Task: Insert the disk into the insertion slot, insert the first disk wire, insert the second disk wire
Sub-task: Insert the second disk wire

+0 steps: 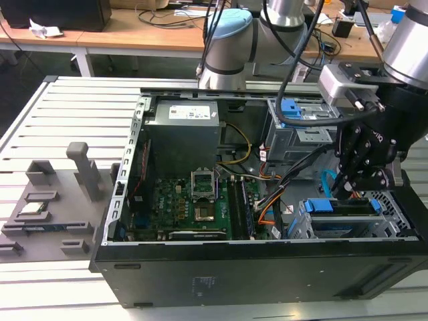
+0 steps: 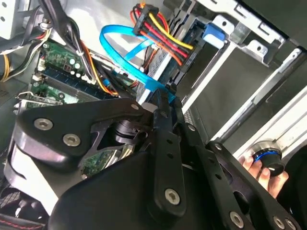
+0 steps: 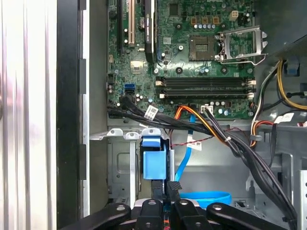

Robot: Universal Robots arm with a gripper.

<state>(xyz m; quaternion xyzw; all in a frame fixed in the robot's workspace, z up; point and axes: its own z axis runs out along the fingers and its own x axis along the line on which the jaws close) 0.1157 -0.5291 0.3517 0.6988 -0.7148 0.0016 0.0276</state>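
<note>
Pincer (image 1: pixel 352 194) in the exterior view hung over the disk (image 1: pixel 341 215), seated in its slot (image 1: pixel 391 221). In the second wrist view we saw its fingers (image 2: pixel 160 103) clenched on the blue cable (image 2: pixel 125 62) beside the orange-red wires (image 2: pixel 160 28). In the first wrist view the blue cable (image 3: pixel 184 165) ran beside the carrier (image 3: pixel 154 160).

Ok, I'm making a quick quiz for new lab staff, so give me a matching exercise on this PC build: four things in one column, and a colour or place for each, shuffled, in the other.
Things:
1. second disk wire
2. first disk wire
3. disk
4. gripper

Colour or place:
a. blue carrier frame, sitting in the insertion slot
b. black, above the slot at the exterior view's right
c. flat and light blue, its end between the gripper's fingertips
d. bundle of orange, red, yellow and black strands

Pairs: 1-c, 2-d, 3-a, 4-b
</note>
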